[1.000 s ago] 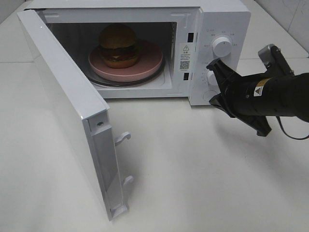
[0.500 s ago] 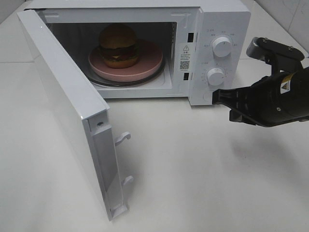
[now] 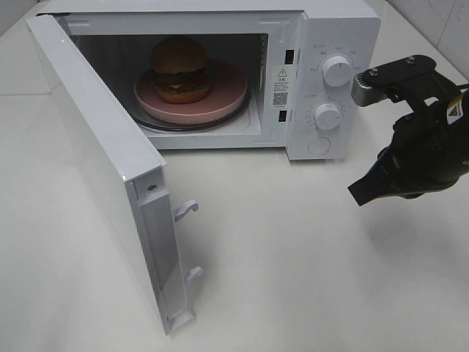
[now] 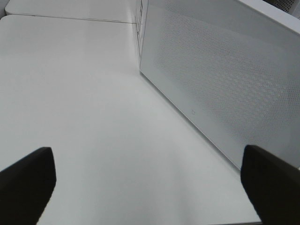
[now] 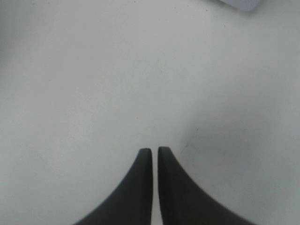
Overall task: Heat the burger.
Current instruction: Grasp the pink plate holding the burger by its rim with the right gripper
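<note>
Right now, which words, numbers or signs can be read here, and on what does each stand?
Nothing reads as words.
Sticker on the microwave: a warning triangle and a QR code; its print is too small.
Marks around the upper knob and the lower knob: too small to read.
Wrist views: no text.

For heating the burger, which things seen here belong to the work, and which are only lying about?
Belong to the job:
burger
pink plate under it
microwave
its open door
upper knob, lower knob
right hand

Only there:
white table
left hand, open, holding nothing
</note>
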Controlling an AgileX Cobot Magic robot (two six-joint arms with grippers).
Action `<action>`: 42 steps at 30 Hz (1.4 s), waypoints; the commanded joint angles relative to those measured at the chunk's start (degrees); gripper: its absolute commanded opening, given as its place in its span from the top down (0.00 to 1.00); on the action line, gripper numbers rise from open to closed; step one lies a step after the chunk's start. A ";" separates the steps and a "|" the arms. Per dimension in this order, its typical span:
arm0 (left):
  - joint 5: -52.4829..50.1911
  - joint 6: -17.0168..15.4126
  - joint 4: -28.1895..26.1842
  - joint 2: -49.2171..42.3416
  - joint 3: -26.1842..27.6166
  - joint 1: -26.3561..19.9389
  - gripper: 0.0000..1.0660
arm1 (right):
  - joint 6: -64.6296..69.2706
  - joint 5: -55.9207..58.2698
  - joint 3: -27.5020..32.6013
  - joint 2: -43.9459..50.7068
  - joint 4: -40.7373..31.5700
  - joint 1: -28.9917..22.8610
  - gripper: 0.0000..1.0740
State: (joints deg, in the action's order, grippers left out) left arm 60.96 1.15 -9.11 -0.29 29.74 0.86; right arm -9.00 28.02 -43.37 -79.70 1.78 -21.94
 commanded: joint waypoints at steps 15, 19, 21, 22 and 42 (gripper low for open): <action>-0.17 -0.29 -0.34 -0.69 -0.17 -0.29 0.06 | -56.67 4.18 -5.39 0.52 0.40 0.34 0.89; -0.17 -0.29 -0.34 -0.69 -0.17 -0.29 0.06 | -62.80 4.30 -5.39 0.52 0.40 0.34 0.87; -0.17 -0.29 -0.34 -0.69 -0.17 -0.29 0.06 | -62.97 4.30 -5.39 0.52 0.40 0.34 0.84; -0.17 -0.29 -0.34 -0.69 -0.17 -0.29 0.06 | -62.11 4.24 -5.39 0.52 0.40 0.34 0.81; -0.17 -0.29 -0.34 -0.69 -0.17 -0.29 0.06 | -50.65 0.29 -6.36 0.46 0.11 0.34 0.09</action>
State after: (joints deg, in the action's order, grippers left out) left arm 60.96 1.15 -9.11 -0.29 29.74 0.86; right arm -59.59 29.05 -48.87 -79.76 2.12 -21.94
